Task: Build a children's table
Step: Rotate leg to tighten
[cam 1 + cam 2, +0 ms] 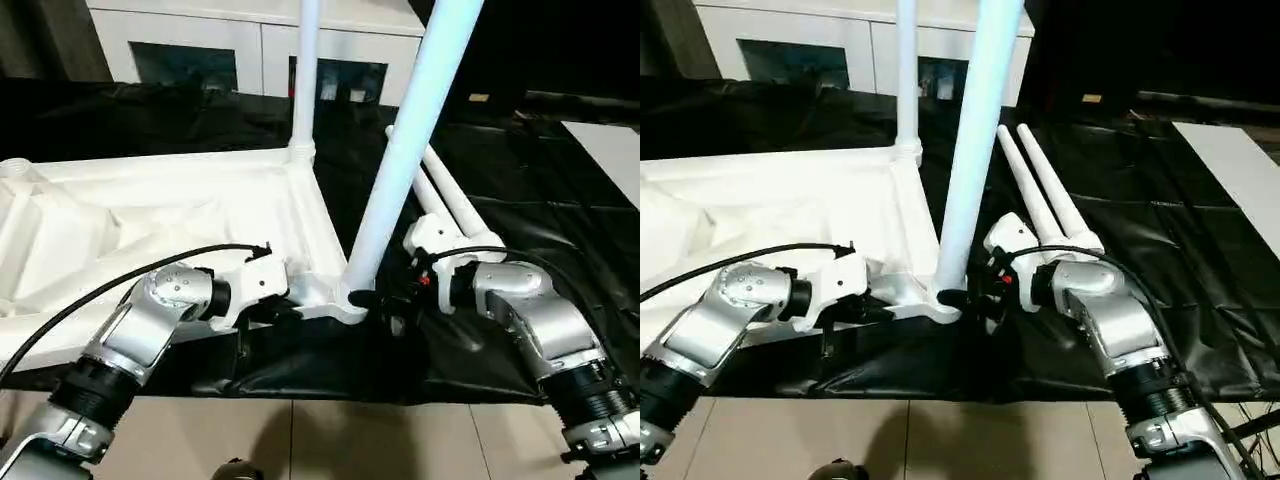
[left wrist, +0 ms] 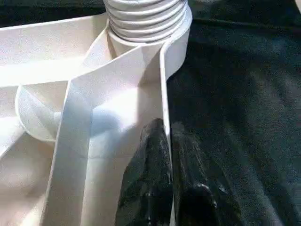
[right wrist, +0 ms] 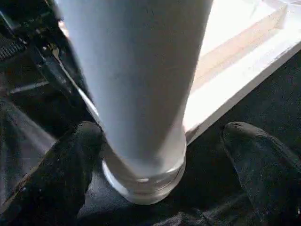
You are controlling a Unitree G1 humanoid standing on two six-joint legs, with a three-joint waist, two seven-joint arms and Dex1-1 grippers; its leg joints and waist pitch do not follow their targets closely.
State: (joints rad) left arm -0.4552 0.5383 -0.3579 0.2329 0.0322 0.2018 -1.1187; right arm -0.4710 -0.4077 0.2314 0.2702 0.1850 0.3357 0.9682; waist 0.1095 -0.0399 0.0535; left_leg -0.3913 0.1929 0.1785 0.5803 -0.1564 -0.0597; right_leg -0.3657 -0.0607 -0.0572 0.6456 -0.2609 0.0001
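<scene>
The white tabletop (image 1: 150,215) lies underside up on a black sheet. One leg (image 1: 306,70) stands upright in its far corner socket. A second leg (image 1: 400,160) leans in the near corner socket (image 1: 350,298), with its threaded end (image 2: 146,14) still showing above the socket. My right gripper (image 3: 162,132) is open, with one finger on each side of this leg's base. My left gripper (image 2: 167,125) is shut on the tabletop's rim just beside that socket. Two more legs (image 1: 452,205) lie loose on the sheet behind my right wrist.
A white cabinet with glass doors (image 1: 200,45) stands behind the work. The black sheet (image 1: 560,210) stretches to the right, where a white board (image 1: 612,150) lies at the edge. Tiled floor (image 1: 330,440) shows in front of the sheet.
</scene>
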